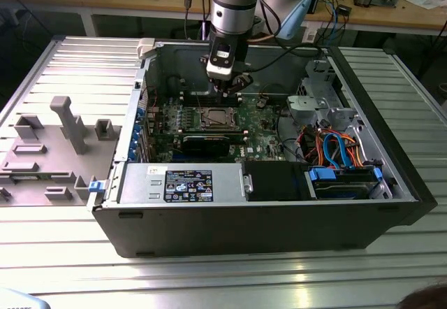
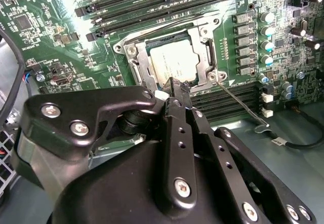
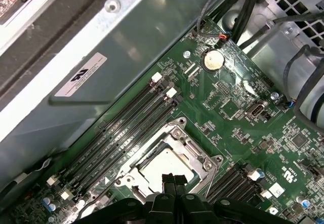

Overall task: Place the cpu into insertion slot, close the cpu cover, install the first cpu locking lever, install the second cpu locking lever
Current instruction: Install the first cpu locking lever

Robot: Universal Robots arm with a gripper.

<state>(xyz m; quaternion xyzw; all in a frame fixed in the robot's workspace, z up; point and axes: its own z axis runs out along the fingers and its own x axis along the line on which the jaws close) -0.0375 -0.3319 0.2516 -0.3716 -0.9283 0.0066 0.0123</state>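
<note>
The cpu [image 2: 173, 62] is seated in the socket [image 2: 120, 47] on the green board [image 2: 45, 36], with the metal cover [image 2: 137, 64] laid down around it. The jaws are clenched together at the socket's edge.

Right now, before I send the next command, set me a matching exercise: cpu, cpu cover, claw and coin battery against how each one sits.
Things:
1. cpu
2. cpu cover
3. claw
4. coin battery

States:
A. silvery frame lying flat around the chip
B. round, on the green motherboard, away from the chip
C. shut, tips just at the frame's edge
D. flat tan-silver square showing through the frame's opening

Pairs: 1-D, 2-A, 3-C, 4-B
</note>
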